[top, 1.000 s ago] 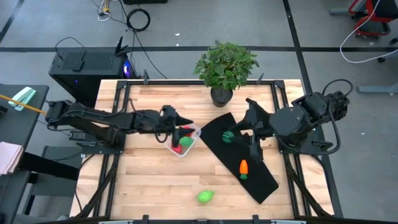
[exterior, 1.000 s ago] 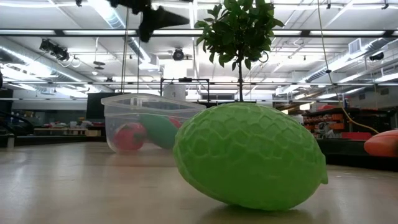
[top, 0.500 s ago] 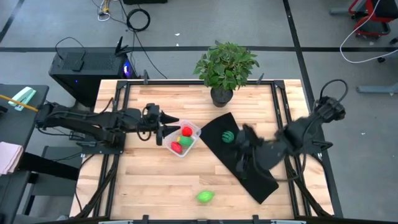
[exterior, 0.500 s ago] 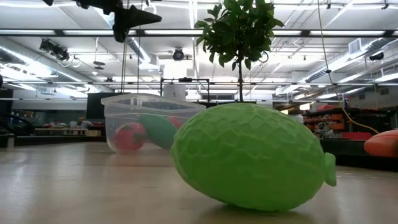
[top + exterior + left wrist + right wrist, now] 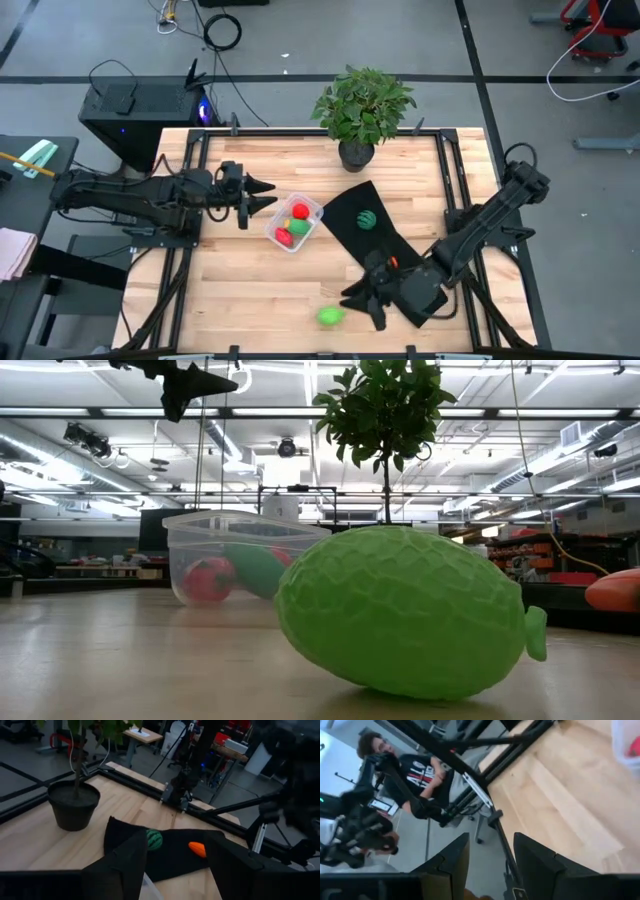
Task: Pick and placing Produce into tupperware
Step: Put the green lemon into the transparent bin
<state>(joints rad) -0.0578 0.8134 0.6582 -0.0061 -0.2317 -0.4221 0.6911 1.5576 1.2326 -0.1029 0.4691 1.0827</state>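
The light green fruit [image 5: 331, 317], nearest on the wooden surface [image 5: 240, 290], is judged the next piece to be taken. Its skin is moulded in a net of small facets and its body is egg-shaped with a stubby tip, so it may roll; it is better gripped across its short middle, with the fingers lowered on both sides before closing.

The right pincer [image 5: 366, 298] is held just beside this fruit, over the bare wood left of the black mat [image 5: 345, 215]. Its fingers are parted and nothing is seen between them.

Beyond the fruit, the orange carrot [image 5: 197, 849] and the dark green ribbed ball [image 5: 367, 219] lie on the soft mat.

Farther off stands the clear tupperware [image 5: 294, 223] with rounded corners; red and green pieces are held in it. The left pincer [image 5: 262, 194] is placed beside it, half open and empty.
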